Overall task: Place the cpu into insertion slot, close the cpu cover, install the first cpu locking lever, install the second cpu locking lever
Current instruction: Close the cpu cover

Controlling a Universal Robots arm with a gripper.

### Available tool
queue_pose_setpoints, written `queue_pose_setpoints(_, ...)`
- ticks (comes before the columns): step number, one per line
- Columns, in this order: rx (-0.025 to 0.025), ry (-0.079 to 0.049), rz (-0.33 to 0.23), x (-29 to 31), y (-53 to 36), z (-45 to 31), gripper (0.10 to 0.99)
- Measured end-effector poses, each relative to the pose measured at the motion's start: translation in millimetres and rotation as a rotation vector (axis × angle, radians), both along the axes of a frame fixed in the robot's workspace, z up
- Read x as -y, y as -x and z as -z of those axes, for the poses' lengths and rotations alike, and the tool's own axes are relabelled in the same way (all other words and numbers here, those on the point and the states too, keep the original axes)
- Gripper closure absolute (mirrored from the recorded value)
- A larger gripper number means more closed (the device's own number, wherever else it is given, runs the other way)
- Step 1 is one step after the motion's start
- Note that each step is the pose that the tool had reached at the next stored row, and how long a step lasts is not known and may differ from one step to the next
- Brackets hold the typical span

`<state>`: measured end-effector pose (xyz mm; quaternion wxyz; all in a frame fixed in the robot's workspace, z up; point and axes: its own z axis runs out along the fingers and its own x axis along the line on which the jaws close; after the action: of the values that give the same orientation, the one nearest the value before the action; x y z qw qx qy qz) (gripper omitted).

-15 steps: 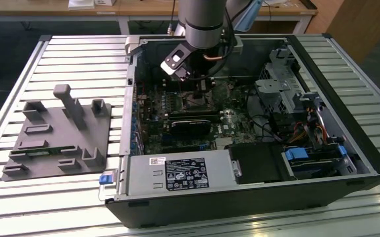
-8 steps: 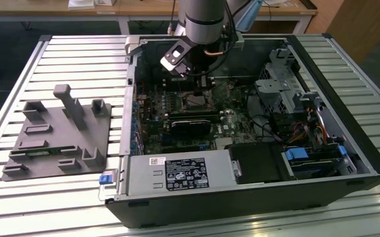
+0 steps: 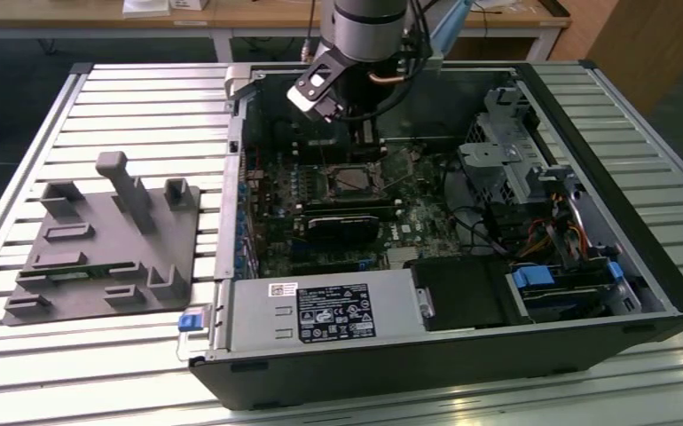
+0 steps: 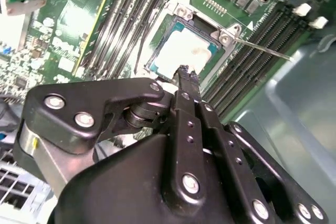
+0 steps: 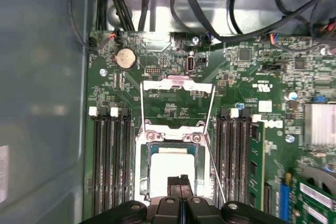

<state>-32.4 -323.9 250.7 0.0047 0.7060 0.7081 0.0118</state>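
An open computer case [image 3: 436, 377] is laid on its side on a slatted metal tabletop [image 3: 140, 98]. A grey moulded fixture [image 3: 105, 240] is set beside it on the exterior view's left, and a wooden desk [image 3: 259, 16] is seen behind. A black-and-white label is carried on the silver power supply box [image 3: 317, 311]; its print is too small to be made out.

The chip [image 5: 169, 174] is seated flat in the socket [image 5: 140, 174], pale metal top facing away from the board. Being square, it has no long axis; its edges are lined up with the socket walls and with the black memory slots [image 5: 110, 166] flanking it on two sides. The cover frame [image 5: 177, 83] appears swung back off the socket, green board being visible through its window. A thin metal lever [image 4: 262, 51] is seen angled out from a socket corner, not latched. A round coin battery [image 5: 125, 58] is mounted beyond the cover frame.

The pincer [image 4: 184, 72] is drawn narrow, fingers pressed together with nothing gripped, its tip placed over the chip's near edge; contact cannot be judged.
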Motion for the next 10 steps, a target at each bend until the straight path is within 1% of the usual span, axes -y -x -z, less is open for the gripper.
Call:
queue_pose_setpoints(4,0.0,0.0,0.0,0.0,0.0,-14.8,0.98)
queue_pose_setpoints(5,-0.0001,0.0,0.0,0.0,0.0,-17.1,0.98)
queue_pose_setpoints(8,0.0001,0.0,0.0,0.8,0.0,-17.3,0.98)
queue_pose_setpoints(10,0.0,0.0,0.0,3.0,0.0,-17.4,0.98)
